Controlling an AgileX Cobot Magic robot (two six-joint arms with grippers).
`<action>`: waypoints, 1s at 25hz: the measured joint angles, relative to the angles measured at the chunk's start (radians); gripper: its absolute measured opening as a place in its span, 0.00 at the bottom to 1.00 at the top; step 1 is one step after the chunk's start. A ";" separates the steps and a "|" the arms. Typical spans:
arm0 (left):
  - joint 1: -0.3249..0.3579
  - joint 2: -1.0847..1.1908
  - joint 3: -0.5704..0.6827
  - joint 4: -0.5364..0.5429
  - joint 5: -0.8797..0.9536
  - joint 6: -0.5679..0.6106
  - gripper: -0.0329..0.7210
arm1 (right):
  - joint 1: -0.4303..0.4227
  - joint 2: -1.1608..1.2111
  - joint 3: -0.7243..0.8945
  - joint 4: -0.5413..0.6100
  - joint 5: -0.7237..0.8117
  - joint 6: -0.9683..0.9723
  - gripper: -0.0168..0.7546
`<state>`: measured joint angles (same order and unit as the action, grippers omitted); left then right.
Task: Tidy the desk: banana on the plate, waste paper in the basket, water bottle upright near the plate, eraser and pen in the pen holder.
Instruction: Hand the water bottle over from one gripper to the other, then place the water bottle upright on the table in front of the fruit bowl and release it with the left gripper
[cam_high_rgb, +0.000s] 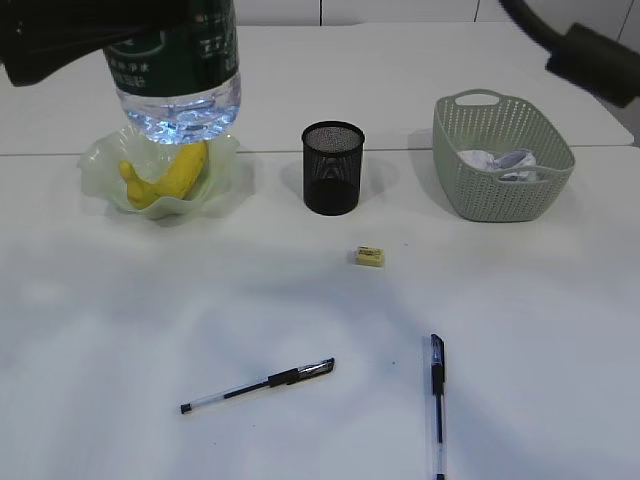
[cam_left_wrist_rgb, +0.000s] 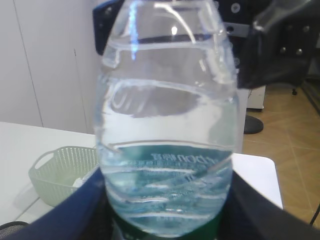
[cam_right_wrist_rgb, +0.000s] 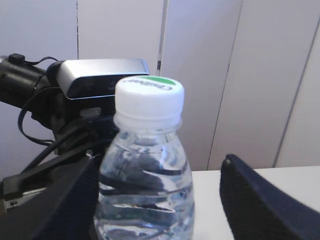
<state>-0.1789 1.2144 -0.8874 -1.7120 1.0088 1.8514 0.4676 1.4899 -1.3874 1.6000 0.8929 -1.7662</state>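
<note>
The water bottle (cam_high_rgb: 175, 70) hangs in the air above the plate (cam_high_rgb: 100, 165), where the banana (cam_high_rgb: 175, 175) lies. My left gripper (cam_left_wrist_rgb: 165, 215) is shut on the bottle's green-labelled body (cam_left_wrist_rgb: 165, 150). My right gripper (cam_right_wrist_rgb: 160, 200) straddles the bottle (cam_right_wrist_rgb: 145, 170) below its white cap and stands open; its right finger (cam_right_wrist_rgb: 260, 200) is clear of the plastic. The waste paper (cam_high_rgb: 500, 163) lies in the basket (cam_high_rgb: 470, 190). On the desk in front of the pen holder (cam_high_rgb: 332, 168) lies the eraser (cam_high_rgb: 369, 256). Nearer the front are two pens (cam_high_rgb: 258, 386) (cam_high_rgb: 437, 400).
The right arm's dark cable and link (cam_high_rgb: 590, 50) cross the top right corner of the exterior view. The basket (cam_left_wrist_rgb: 60, 172) also shows in the left wrist view, low at the left. A seam (cam_high_rgb: 400, 151) runs across the white desk behind the containers.
</note>
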 joint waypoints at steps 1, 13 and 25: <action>0.000 0.000 0.000 0.000 -0.004 0.000 0.55 | -0.012 -0.008 0.000 -0.019 0.000 0.016 0.74; 0.000 0.000 0.000 0.000 -0.100 0.000 0.55 | -0.056 -0.030 0.000 -0.244 -0.011 0.175 0.74; 0.000 0.000 0.000 -0.013 -0.323 0.028 0.55 | -0.138 -0.030 0.000 -0.434 -0.022 0.357 0.74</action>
<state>-0.1789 1.2144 -0.8874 -1.7245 0.6855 1.8790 0.3295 1.4603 -1.3874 1.1663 0.8706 -1.4089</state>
